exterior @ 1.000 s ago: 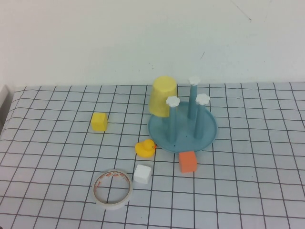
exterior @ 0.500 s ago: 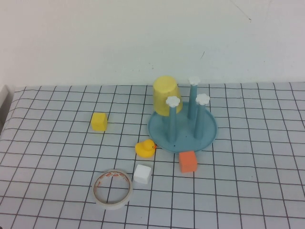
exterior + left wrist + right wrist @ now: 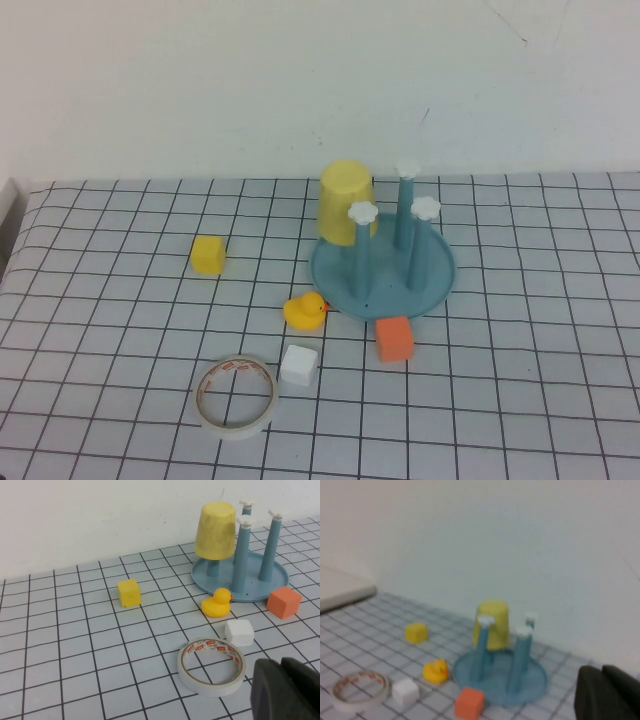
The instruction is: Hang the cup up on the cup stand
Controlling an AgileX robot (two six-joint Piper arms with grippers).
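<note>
The yellow cup (image 3: 346,202) hangs upside down over the back-left post of the teal-blue cup stand (image 3: 428,282), and three white-capped posts stand bare beside it. The left wrist view shows the cup (image 3: 215,530) on the stand (image 3: 201,578) far off, past the tape and duck. There my left gripper (image 3: 281,664) is shut and empty, high over the near table. In the right wrist view the cup (image 3: 492,625) and stand (image 3: 536,679) are also distant, and my right gripper (image 3: 601,670) is shut on nothing. Neither gripper appears in the high view.
A yellow cube (image 3: 208,254) lies left of the stand. A rubber duck (image 3: 304,311), a white cube (image 3: 298,364) and an orange cube (image 3: 394,338) sit in front of it. A tape roll (image 3: 237,395) lies nearer the front. A white wall rises behind.
The cup leaned left on its post a second ago, then swung slightly right and now hangs straighter. Nothing else on the table has moved.
</note>
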